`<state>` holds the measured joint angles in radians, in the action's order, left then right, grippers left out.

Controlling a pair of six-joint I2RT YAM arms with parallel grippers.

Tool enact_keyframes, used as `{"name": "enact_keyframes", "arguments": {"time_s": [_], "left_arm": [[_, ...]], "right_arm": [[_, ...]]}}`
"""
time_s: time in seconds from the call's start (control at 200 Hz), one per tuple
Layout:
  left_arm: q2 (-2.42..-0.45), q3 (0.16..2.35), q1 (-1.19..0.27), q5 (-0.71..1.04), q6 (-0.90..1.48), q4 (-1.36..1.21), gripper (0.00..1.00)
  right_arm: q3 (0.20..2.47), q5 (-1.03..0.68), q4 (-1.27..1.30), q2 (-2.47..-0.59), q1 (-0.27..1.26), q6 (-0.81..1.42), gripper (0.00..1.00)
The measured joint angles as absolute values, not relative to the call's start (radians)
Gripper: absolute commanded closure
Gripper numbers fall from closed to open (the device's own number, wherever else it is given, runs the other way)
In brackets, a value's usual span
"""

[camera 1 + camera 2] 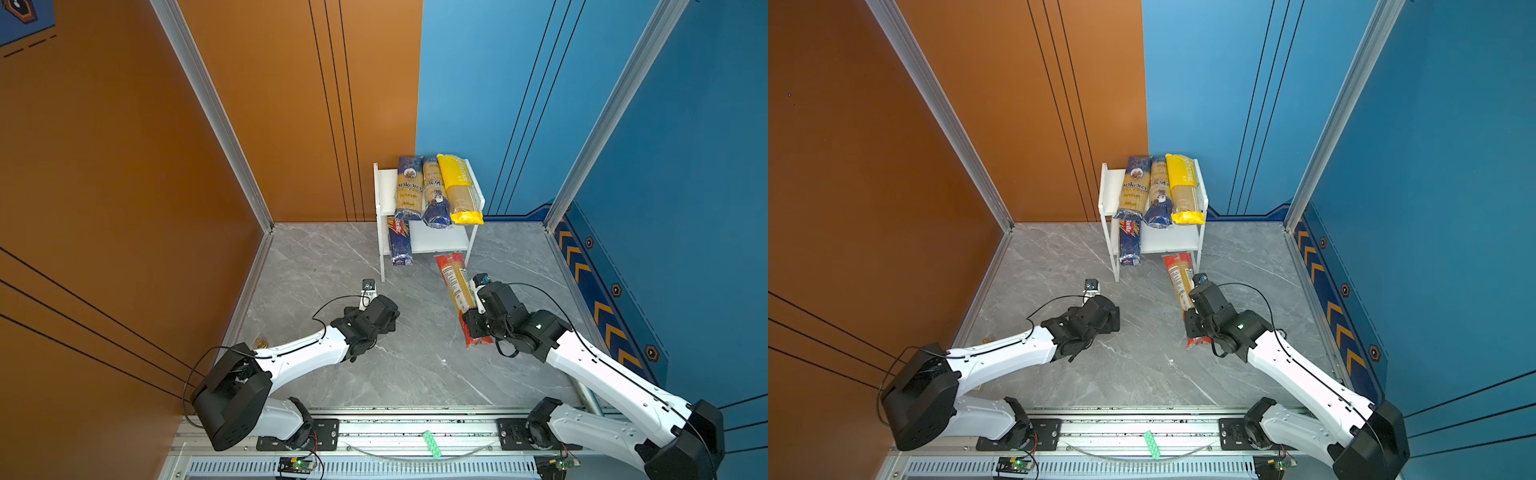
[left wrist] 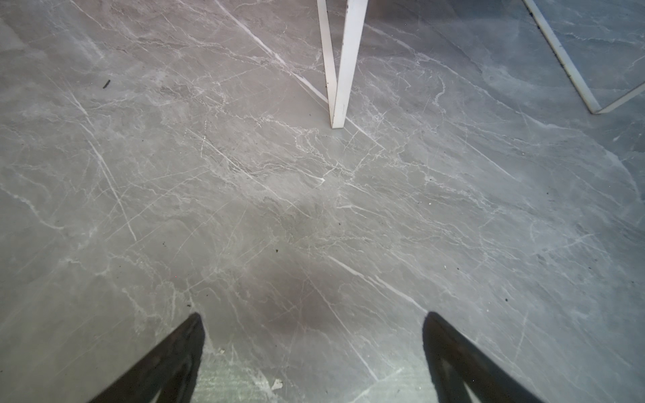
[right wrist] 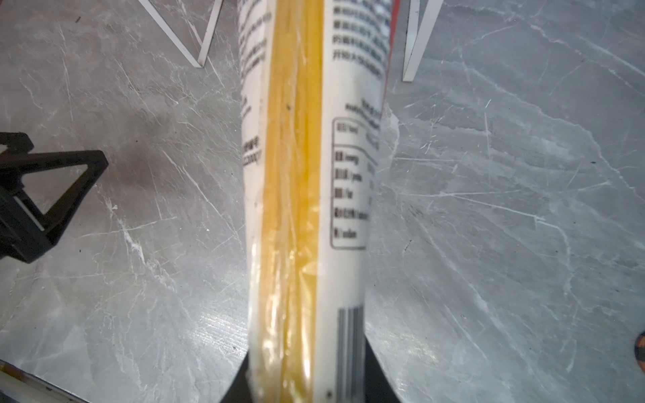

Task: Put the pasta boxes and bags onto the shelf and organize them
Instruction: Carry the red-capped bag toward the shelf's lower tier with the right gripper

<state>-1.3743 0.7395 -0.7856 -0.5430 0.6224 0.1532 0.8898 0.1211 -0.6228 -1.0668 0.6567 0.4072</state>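
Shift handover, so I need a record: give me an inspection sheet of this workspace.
Surface: gray marble table.
Job's things: shelf holds two navy packs and a yellow pack on top, a dark blue pack below; red-ended pack in front.
Clutter: green strip on front rail.
End effectors: left end effector open, empty; right end effector shut on red-ended pack.
Cables: black cables loop by each wrist.
Surroundings: orange wall, blue wall.

orange wall | blue wall | grey marble floor (white-veined)
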Motion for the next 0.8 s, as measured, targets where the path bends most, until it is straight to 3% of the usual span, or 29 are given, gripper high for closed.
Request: {"name": "enact_keyframes", "arguments": {"time_s": [0.801], "left_arm": [[-1.374, 0.739, -0.786, -0.550, 0.625, 0.154, 0.02]], "right_arm": [[1.044, 0.159, -0.658, -1.199, 0.578, 0.408, 1.00]]}}
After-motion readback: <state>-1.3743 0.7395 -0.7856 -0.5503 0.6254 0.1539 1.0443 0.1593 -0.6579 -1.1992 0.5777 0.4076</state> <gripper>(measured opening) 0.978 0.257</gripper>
